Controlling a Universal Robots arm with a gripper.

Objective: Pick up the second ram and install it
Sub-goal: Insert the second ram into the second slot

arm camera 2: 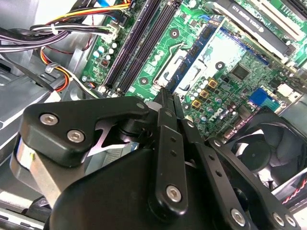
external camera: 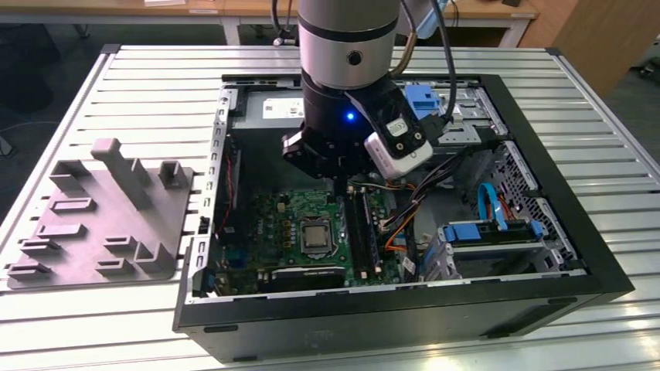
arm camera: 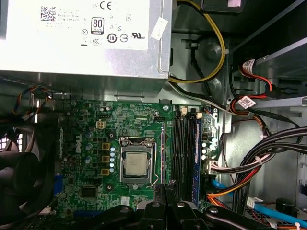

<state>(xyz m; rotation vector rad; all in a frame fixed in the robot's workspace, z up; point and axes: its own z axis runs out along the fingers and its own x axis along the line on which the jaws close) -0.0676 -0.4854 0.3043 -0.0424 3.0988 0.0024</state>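
Observation:
My gripper (external camera: 341, 184) hangs inside the open computer case (external camera: 392, 309), low over the green motherboard (arm camera: 86, 158). In both wrist views its black fingers meet at the tips, gripper (arm camera 2: 166, 94) and gripper (arm camera: 170, 185), shut on a thin memory stick held edge-on between them. The tips sit beside the CPU socket (arm camera: 136, 163), a short way from the row of memory slots (arm camera: 181, 148). One stick with a bluish face (arm camera: 196, 153) stands seated in the slot nearest the cables. I cannot tell whether that stick is the second ram.
A grey holder block (external camera: 98, 216) with upright posts lies on the slatted table at the exterior view's left. Inside the case are the power supply (arm camera: 81, 38), a fan (arm camera 2: 261, 143), cable bundles (arm camera: 261, 158) and blue drive brackets (external camera: 495, 230).

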